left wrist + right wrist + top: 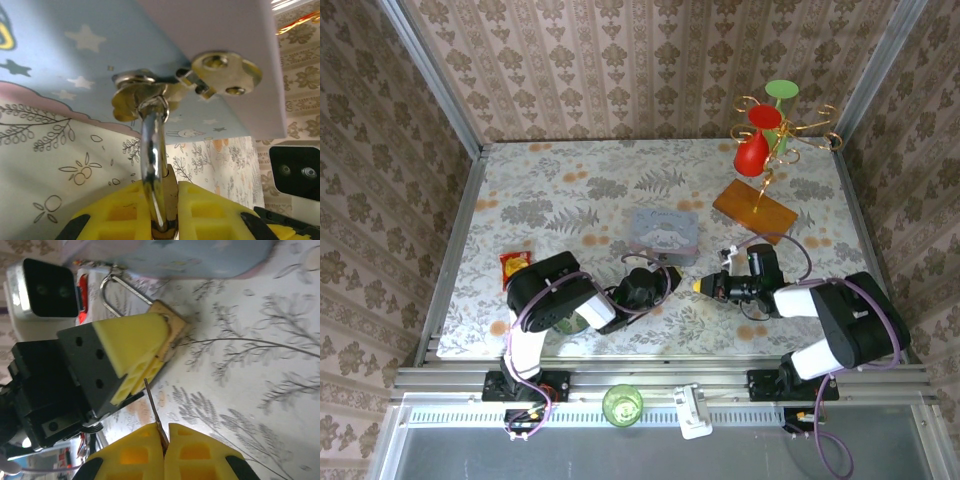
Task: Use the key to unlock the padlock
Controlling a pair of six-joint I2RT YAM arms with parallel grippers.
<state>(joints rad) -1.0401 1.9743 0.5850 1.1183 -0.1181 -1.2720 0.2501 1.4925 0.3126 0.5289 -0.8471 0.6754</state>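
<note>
Brass glints between my left gripper's (165, 200) yellow pads: they are clamped together on the padlock (168, 333), squeezing its small body from both sides. From the left wrist view, its silvery shackle rises out of the pads and passes through the metal hasp (220, 75) on the pale blue tin (75, 60), the one printed with stars. So the padlock hangs at the tin's front face, just above the floral table (250, 390).

My right gripper (165, 440) is closed tight on the key (154, 407), a thin blade held edge-on and sticking out from between the fingertips. The blade points towards the left gripper and the padlock. Its tip sits close by the lower edge of the left gripper's yellow pad; I cannot tell whether it touches. The padlock's keyhole is hidden from me.

From overhead, the two grippers face each other tip to tip just in front of the tin, and a red-and-yellow snack packet (514, 266) lies well off to the left.
</note>
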